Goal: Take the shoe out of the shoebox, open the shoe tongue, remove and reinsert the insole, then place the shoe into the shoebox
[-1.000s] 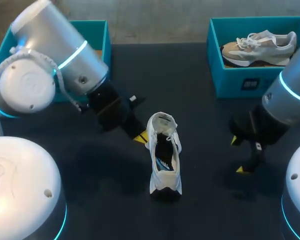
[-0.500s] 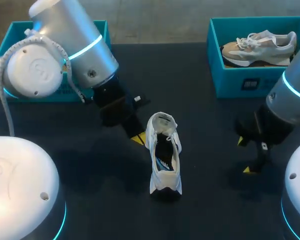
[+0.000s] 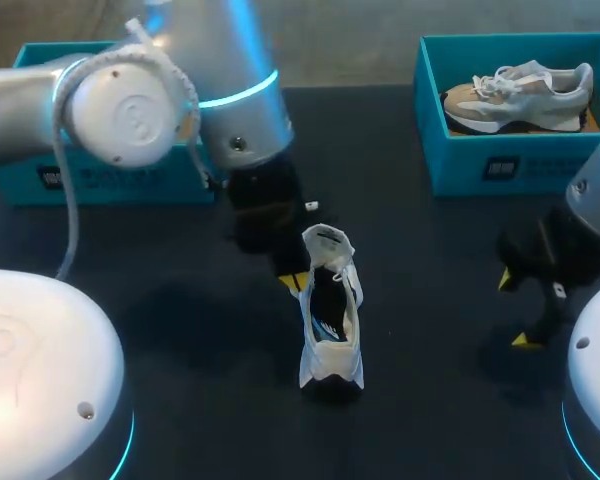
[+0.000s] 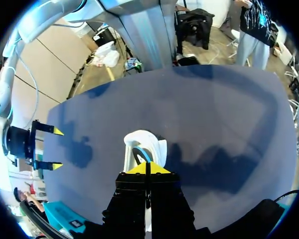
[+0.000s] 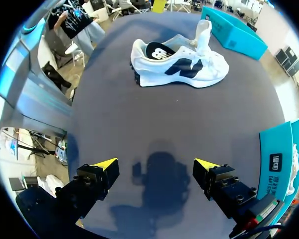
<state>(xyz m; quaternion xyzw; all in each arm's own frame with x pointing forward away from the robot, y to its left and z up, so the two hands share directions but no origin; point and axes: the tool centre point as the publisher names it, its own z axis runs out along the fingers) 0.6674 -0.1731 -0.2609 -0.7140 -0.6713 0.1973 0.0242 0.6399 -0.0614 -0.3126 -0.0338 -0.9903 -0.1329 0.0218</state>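
A white shoe (image 3: 330,318) stands upright on the dark table, its tongue (image 3: 326,240) raised at the far end and a dark insole visible inside. My left gripper (image 3: 294,283) is shut, with its tips in the air above the shoe. In the left wrist view the closed tips (image 4: 146,168) sit just over the shoe (image 4: 144,145); nothing shows between them. My right gripper (image 3: 514,310) hangs open to the right of the shoe, well clear of it. From the right wrist the shoe (image 5: 179,64) lies far ahead of the open gripper (image 5: 156,164).
A teal shoebox (image 3: 480,160) at the back right holds a beige shoe (image 3: 520,88). A second teal shoebox (image 3: 40,170) stands at the back left, largely hidden by my left arm. Bare dark table (image 3: 430,300) lies between the shoe and the right gripper.
My left arm has swung to the right, and its gripper has shifted slightly above the shoe. The right gripper has drawn back to the right.
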